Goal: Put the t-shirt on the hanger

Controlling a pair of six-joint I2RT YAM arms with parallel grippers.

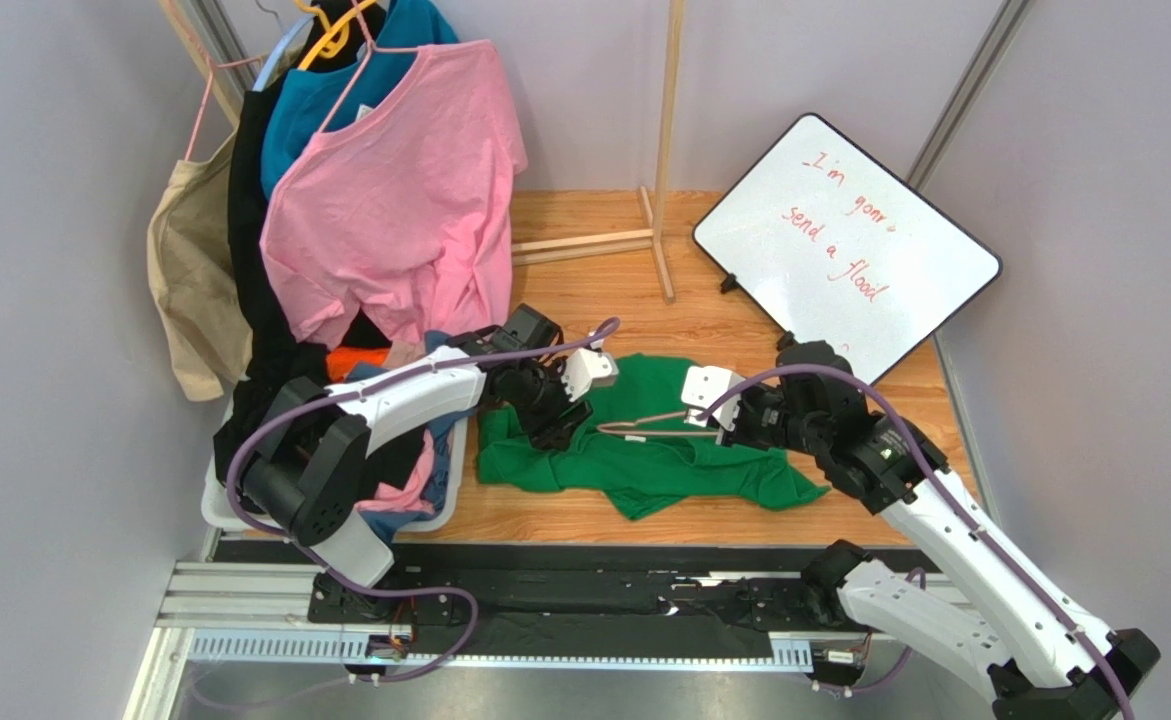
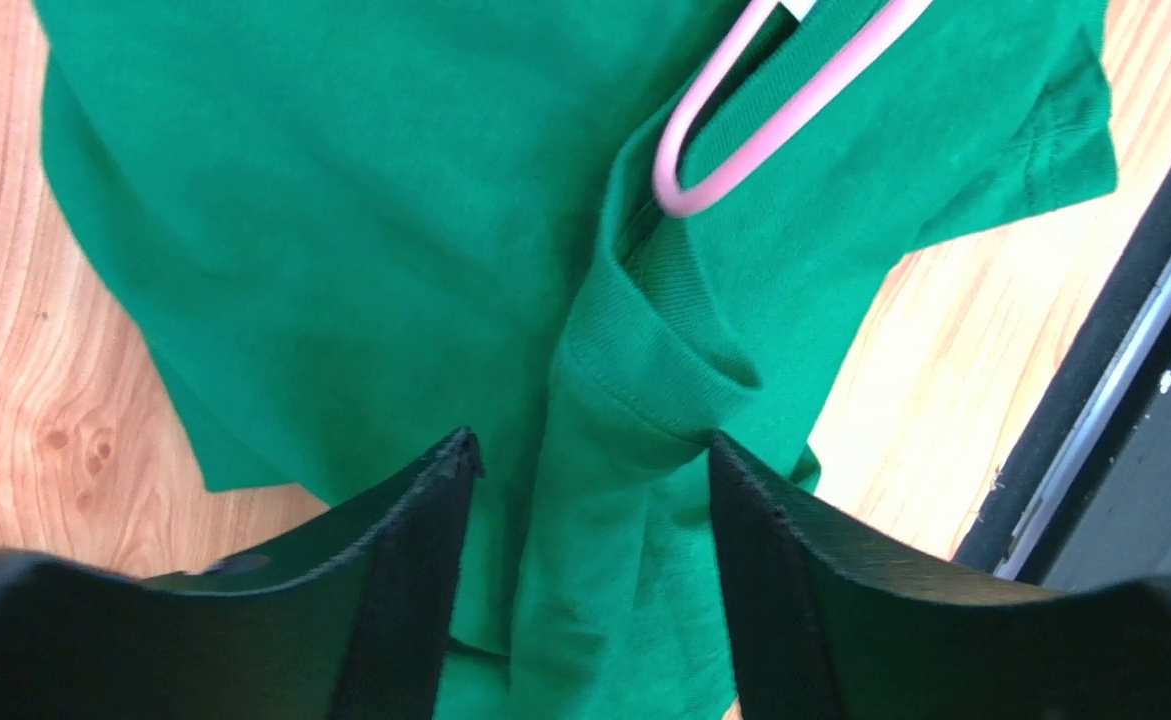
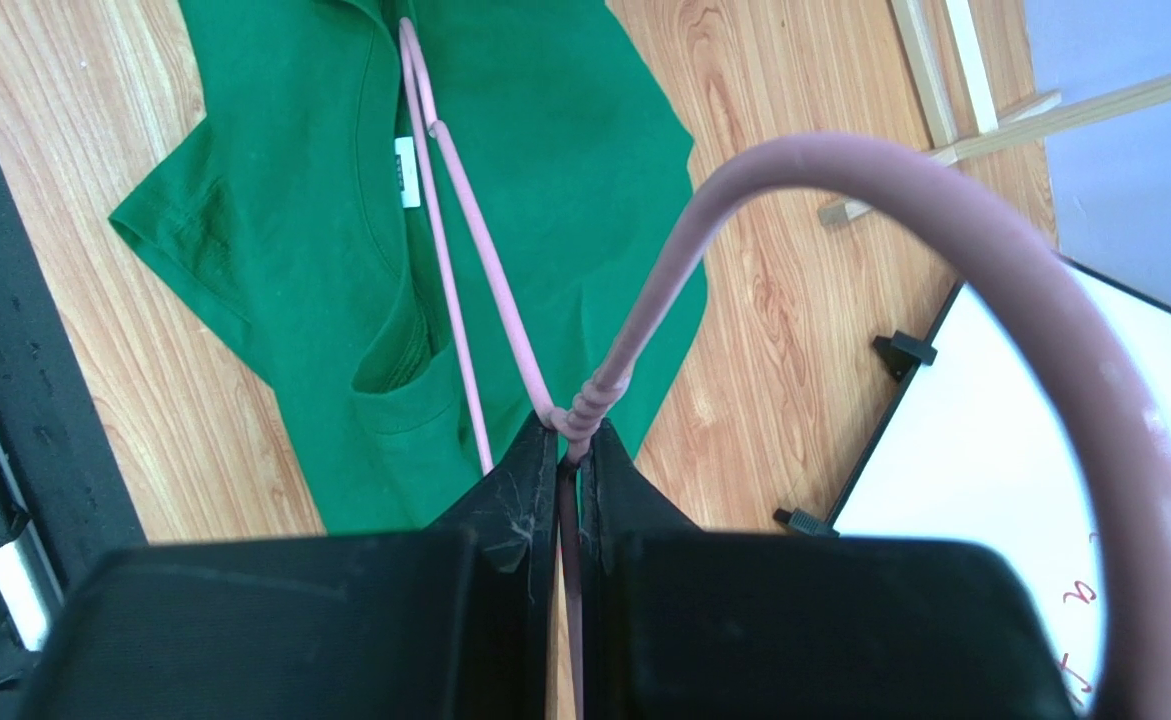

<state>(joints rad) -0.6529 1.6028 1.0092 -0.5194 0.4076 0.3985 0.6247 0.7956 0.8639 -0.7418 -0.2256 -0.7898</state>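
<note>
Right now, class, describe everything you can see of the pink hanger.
The hanger is thin pale-pink wire: a triangular frame, twisted neck and curved hook. It is held slanting down over the green t-shirt, one rounded corner by the collar. The right fingers are pinched shut on its neck; the hook arches back over them.

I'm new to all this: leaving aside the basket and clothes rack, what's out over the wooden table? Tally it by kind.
green t-shirt: 1
pink wire hanger: 1
whiteboard: 1
Total: 3
</note>
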